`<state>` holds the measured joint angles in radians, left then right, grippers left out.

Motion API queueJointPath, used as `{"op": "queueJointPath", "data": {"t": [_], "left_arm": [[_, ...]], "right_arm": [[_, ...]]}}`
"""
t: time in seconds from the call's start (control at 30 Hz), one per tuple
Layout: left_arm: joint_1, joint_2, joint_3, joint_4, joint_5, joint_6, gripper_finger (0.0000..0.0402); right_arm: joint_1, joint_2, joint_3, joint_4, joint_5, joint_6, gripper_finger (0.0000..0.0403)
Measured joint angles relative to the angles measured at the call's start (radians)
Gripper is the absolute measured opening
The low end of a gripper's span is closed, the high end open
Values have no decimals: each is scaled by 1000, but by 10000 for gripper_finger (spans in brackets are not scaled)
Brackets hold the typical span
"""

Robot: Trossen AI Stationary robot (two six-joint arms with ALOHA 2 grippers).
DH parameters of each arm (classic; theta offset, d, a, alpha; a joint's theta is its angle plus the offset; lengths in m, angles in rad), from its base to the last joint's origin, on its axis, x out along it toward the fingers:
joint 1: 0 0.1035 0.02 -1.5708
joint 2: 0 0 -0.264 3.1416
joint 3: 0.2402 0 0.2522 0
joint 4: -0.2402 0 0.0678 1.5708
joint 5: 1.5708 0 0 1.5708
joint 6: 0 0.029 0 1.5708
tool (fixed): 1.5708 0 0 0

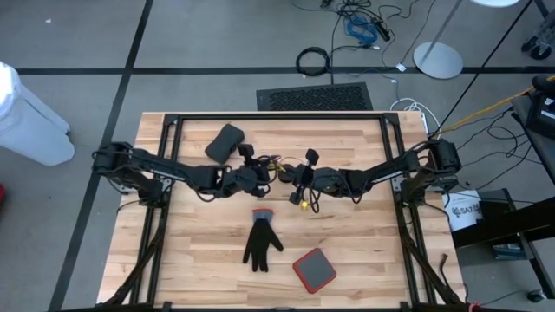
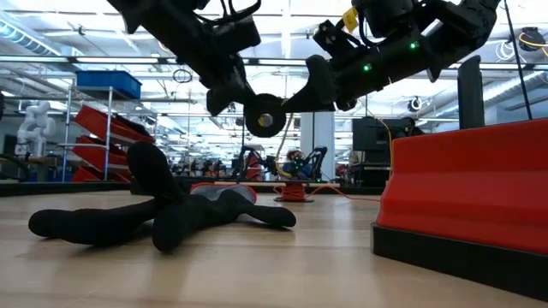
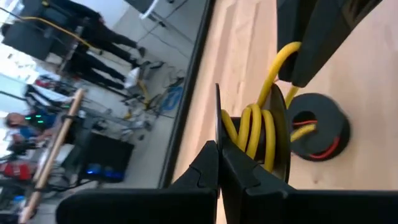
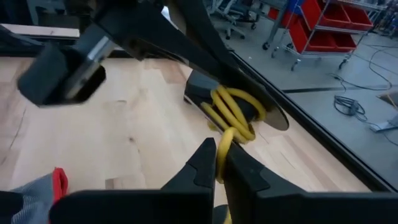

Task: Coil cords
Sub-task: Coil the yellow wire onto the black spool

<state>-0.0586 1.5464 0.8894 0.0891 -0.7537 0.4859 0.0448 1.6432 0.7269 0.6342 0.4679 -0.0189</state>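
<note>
A small black round puck point(image 3: 283, 143) with yellow cord point(image 3: 255, 134) wound around it hangs above the middle of the table; it also shows in the low view point(image 2: 265, 115). My left gripper point(image 3: 217, 152) is shut on the puck's thin disc. My right gripper point(image 4: 219, 155) is shut on the cord's free run just beside the puck. The two grippers meet at the table's centre point(image 1: 279, 176). A second black puck point(image 3: 318, 129) with a red wire lies flat on the table below them. My left gripper pinches the thin rim of the puck's disc point(image 3: 217, 124) between its two fingers. The puck is lifted clear of the table, its disc on edge. My right gripper pinches the yellow cord point(image 4: 224, 138) between its two fingers, a short way from the coil point(image 4: 235, 109). The cord runs from the fingers up onto the puck.
A black glove point(image 1: 260, 243) with a red cuff lies palm-down on the near half of the table. A red-and-black square box point(image 1: 314, 269) lies near the front edge. A dark block point(image 1: 225, 142) lies at the far left. People stand in the room beyond the table point(image 3: 93, 37).
</note>
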Motion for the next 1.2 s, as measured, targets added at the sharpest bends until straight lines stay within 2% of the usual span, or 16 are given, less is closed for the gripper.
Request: {"op": "queueJointPath", "data": {"t": [0.27, 1.03, 1.2], "left_arm": [[-3, 52, 0, 69, -124, 29, 0], [0, 69, 0, 337, -142, 26, 0], [1, 68, 0, 380, -142, 17, 0]], "right_arm": [[0, 0, 1, 41, -2, 0, 27], [-4, 0, 1, 168, -56, 31, 27], [-3, 37, 2, 253, -64, 30, 27]]}}
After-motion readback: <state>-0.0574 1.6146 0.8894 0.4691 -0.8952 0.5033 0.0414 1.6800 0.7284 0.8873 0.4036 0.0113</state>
